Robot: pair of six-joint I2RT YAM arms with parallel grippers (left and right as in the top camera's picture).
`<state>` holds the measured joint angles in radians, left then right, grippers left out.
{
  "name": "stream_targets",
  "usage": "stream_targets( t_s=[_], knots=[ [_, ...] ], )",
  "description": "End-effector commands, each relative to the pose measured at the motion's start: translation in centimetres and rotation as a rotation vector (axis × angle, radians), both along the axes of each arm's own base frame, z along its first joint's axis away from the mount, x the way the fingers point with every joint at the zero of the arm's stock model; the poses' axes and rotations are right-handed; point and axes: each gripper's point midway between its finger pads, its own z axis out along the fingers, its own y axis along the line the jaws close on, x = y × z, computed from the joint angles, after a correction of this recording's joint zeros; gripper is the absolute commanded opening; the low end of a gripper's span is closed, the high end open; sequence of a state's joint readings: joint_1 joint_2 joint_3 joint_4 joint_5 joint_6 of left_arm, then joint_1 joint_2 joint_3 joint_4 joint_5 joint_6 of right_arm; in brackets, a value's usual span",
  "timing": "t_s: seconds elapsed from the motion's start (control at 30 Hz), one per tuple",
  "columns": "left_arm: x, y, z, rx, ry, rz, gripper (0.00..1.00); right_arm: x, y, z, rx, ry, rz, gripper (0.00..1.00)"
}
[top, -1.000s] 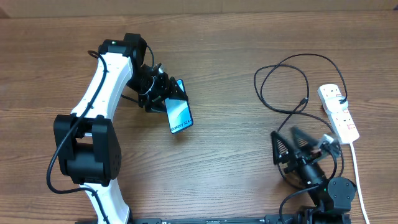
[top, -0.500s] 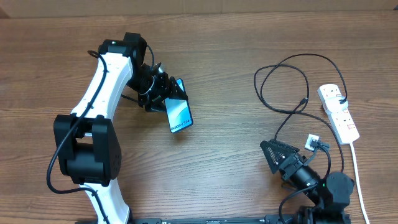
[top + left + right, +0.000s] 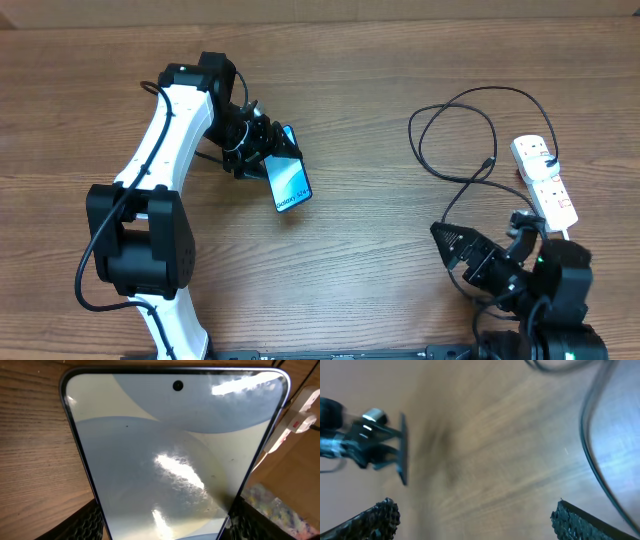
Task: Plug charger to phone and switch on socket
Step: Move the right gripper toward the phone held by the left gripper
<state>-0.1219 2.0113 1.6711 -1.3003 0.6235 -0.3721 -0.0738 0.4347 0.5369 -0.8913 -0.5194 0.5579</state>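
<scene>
Left fingers (image 3: 91,522) clamp the phone (image 3: 289,182) over the tabletop (image 3: 380,250); right fingers (image 3: 458,245) gape wide, empty. The charger (image 3: 488,161) lies far right, not yet plugged into the phone, and the socket (image 3: 545,180) seemingly awaits switching.

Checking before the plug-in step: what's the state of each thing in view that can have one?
slim smartphone with light blue screen: lit, clamped in the left gripper, no cable attached.
left gripper: shut on the smartphone.
right gripper: open, empty.
thin black charger cable: loose loops on the wooden table, connector tip free.
white power strip: flat on the table; switch positions too small to tell.
</scene>
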Motion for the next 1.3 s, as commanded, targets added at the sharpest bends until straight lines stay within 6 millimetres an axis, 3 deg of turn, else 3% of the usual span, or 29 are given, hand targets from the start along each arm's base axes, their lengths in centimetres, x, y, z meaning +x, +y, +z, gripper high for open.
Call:
stream_targets(
  t_s=[0.0,0.17,0.3,0.57,0.6,0.8,1.0,1.27],
  knots=[
    [0.9,-0.5,0.9,-0.034,-0.005,0.041,0.43,-0.3,0.0,-0.9,-0.017,0.075,-0.010,0.99],
    [1.2,-0.7,1.0,-0.051,-0.005,0.057,0.43,0.4,1.5,-1.2,-0.021,0.090,0.041,0.99],
    [1.3,-0.9,1.1,-0.059,0.005,0.079,0.43,2.3,3.8,-0.9,-0.048,0.047,0.091,0.99],
    [1.9,-1.3,1.5,-0.087,0.012,0.115,0.43,6.9,10.7,-0.9,-0.147,-0.129,0.190,1.00],
    [2.0,-1.4,1.6,-0.095,0.013,0.123,0.43,7.8,12.4,-1.2,-0.155,-0.164,0.196,1.00],
    [2.7,-1.7,1.7,-0.107,0.025,0.175,0.43,10.5,17.7,-1.5,-0.046,-0.248,0.182,0.99],
    [3.4,-2.1,2.1,-0.137,0.029,0.219,0.43,12.5,19.6,-2.1,0.062,-0.273,0.116,1.00],
    [4.1,-2.4,2.4,-0.161,0.027,0.246,0.43,13.9,21.0,-1.0,0.156,-0.356,0.100,1.00]
  ],
)
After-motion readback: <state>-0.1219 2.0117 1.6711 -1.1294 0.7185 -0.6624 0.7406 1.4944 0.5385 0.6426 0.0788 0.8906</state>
